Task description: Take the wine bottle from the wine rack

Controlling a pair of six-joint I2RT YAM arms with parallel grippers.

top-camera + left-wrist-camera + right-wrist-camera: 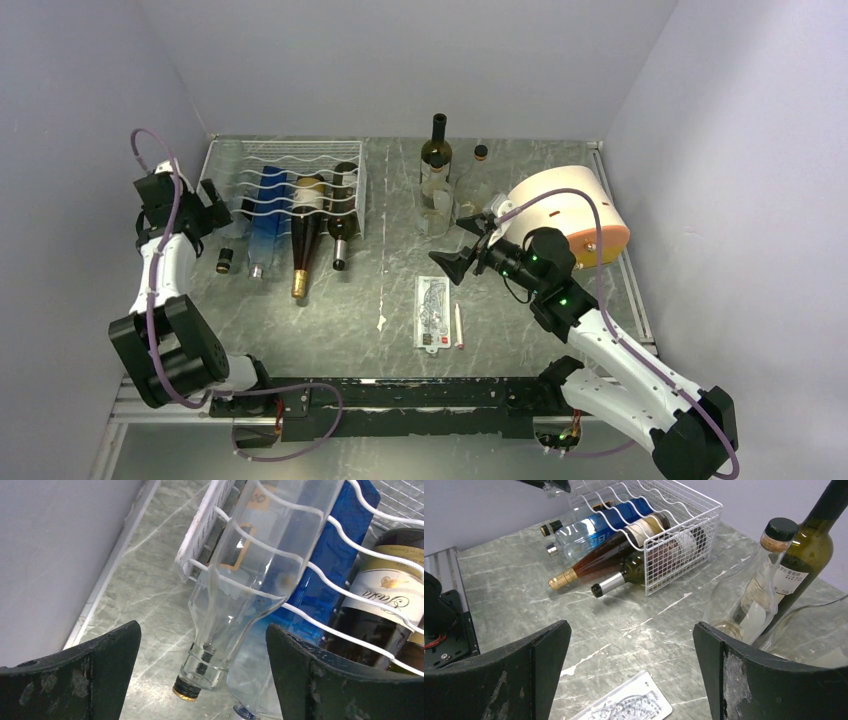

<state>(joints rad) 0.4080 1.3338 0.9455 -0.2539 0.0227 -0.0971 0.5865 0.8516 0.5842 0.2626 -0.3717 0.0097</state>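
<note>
The white wire wine rack (pixel 300 180) stands at the back left and holds several bottles lying with their necks towards me: a clear one (pixel 228 245), a blue one (pixel 266 212), a brown gold-capped one (pixel 303 240) and a dark green one (pixel 342 225). My left gripper (pixel 222 212) is open at the rack's left front corner. In the left wrist view it (pixel 202 630) is open and straddles the clear bottle's (pixel 240 580) neck without touching it; the blue bottle (pixel 340 540) lies beside. My right gripper (pixel 455 243) is open and empty mid-table, also in its wrist view (pixel 631 625), with the rack (pixel 684 515) far off.
Standing bottles (pixel 435 150) and clear bottles (pixel 437 195) cluster at the back centre, close to the right gripper (pixel 749 590). A cream and orange round object (pixel 570 215) sits at right. A printed card (pixel 432 312) and a pink stick (pixel 458 325) lie mid-table. Walls enclose three sides.
</note>
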